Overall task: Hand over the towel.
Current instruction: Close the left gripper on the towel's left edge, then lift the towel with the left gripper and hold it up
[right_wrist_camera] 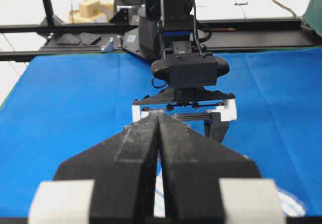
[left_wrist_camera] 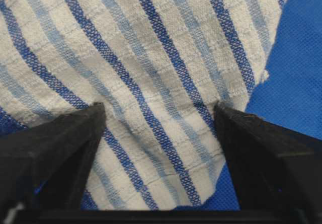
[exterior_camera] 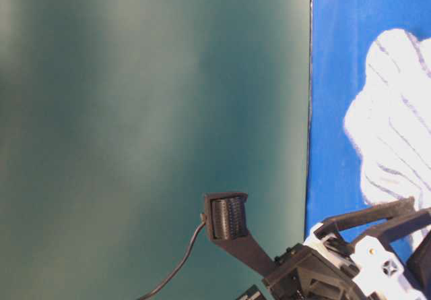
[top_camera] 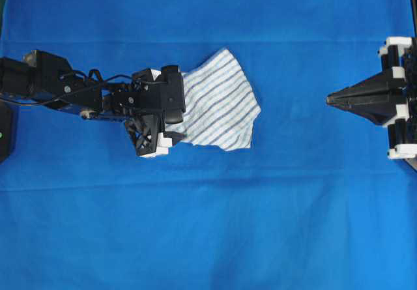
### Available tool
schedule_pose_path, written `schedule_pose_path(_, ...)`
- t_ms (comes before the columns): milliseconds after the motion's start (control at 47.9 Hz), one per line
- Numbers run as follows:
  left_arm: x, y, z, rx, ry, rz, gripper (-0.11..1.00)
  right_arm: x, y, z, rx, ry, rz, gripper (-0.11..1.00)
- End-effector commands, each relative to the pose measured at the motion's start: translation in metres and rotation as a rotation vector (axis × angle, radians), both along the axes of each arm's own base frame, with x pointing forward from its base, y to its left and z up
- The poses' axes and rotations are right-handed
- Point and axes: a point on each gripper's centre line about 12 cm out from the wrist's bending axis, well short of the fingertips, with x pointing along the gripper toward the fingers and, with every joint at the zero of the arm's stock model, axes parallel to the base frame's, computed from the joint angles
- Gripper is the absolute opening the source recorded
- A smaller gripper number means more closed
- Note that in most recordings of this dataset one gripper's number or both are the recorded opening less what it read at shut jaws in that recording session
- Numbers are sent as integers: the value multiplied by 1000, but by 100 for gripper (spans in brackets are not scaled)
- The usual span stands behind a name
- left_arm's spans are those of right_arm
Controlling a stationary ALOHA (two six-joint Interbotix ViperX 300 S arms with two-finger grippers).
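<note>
The small white cloth towel with thin blue stripes (top_camera: 218,101) looks light and limp, best pinched at its near edge, where the left tool (left_wrist_camera: 160,128) straddles it spread, while the right tool (top_camera: 333,98) waits pressed together.

Overhead: towel (top_camera: 218,101) lies flat on the surface (top_camera: 208,225), a bit left of centre and slightly toward the far edge. Left tool (top_camera: 171,122) sits over the towel's left edge, arm running back to the left side. Right tool (top_camera: 333,98) is at the right side, tip pointing left at the towel, well apart from it. Left wrist view: towel (left_wrist_camera: 151,73) lies between and ahead of the two fingers (left_wrist_camera: 55,143). Right wrist view: left tool (right_wrist_camera: 183,114) straight ahead, beyond the right tool (right_wrist_camera: 158,116).
</note>
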Motion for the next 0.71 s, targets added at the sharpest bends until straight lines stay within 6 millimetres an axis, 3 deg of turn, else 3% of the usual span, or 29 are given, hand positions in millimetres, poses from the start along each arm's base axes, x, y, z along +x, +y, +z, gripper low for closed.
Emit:
schedule_pose_path(0,0,1,1,-1,14,0,71,2,0,6,3,-15,-2,0)
schedule_pose_path(188,-2,0,14,-2,18,-1,22,2,0,7,3,-15,0,0)
schedule_pose_path(292,-3,-1,34,2,-20,-5,4,2,0,7,1,-17,0,0)
schedule_pose_path(438,-5,-1,77,10,-110,-7,4,2,0,7,0,-17,0,0)
schedule_pose_path(689,-25,-2,176,37,-420,-4,4,2,0,8,-3,-20,0,0)
